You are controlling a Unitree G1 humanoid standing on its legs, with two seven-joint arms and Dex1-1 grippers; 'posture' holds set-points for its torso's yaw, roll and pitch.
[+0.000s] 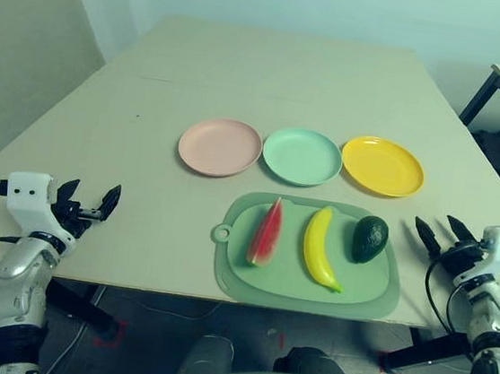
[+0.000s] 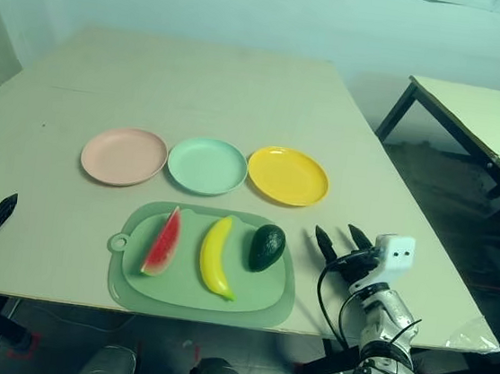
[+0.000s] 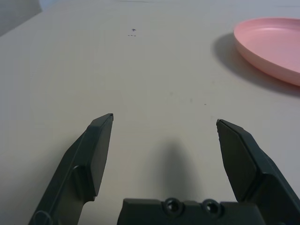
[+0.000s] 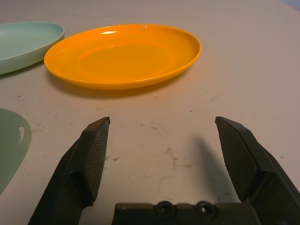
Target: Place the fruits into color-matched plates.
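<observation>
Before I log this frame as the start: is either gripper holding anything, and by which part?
Nothing is held: left gripper and right gripper are both open and empty.

Each forearm was silver metal, darkening to a black band lower down. The left claw (image 1: 91, 202) and the right claw (image 2: 341, 243) each had two black, pointed fingers set on a white block marked with small dark dots. Black cables looped from the wrists along both forearms. Close up, the finger pads (image 4: 96, 154) looked finely textured, and two small screws sat in the black base between them.
</observation>
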